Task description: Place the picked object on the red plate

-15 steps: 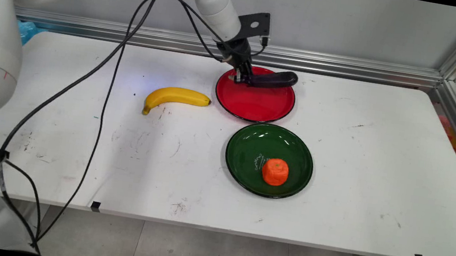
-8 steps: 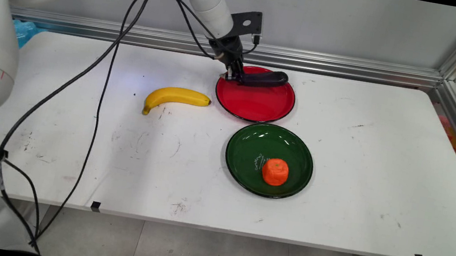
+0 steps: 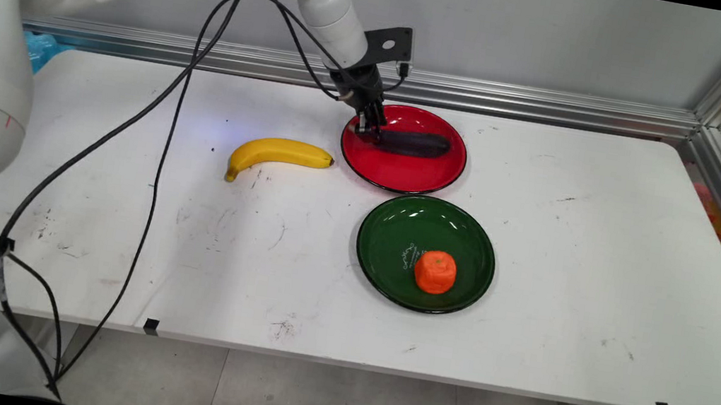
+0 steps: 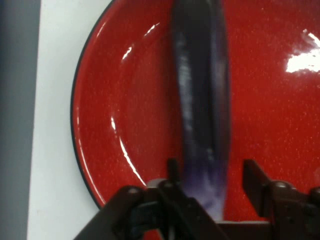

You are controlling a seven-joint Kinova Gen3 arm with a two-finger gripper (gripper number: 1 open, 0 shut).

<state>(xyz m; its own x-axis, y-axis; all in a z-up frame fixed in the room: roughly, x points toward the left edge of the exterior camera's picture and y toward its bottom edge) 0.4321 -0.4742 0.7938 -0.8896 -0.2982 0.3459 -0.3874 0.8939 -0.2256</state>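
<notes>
At the near side of the white surface [image 3: 525, 341], a green plate [image 3: 400, 226] is seen, and an orange fruit [image 3: 435, 271] is set on its near right part. Farther back and to the left, a yellow banana [image 3: 275, 152] is laid directly on the surface, its long axis running roughly left to right, with its stem end curving toward the near left. Just behind the green plate, and close beside it, a red plate [image 3: 407, 174] with a dark rim is placed.

On the red plate a dark purple eggplant [image 3: 412, 143] is laid lengthwise. Its long axis runs left to right across the plate's middle, parallel to the back wall; the rounded end is pointed right and the other end is turned toward the gripper [image 3: 366, 129] at the plate's left rim.

In the hand view the eggplant [image 4: 202, 115] is seen stretching straight away from the gripper [image 4: 210, 182], over the red plate [image 4: 130, 100]. The fingers are spread on either side of the eggplant's near end; one finger is close against it, while a gap is seen at the other.
</notes>
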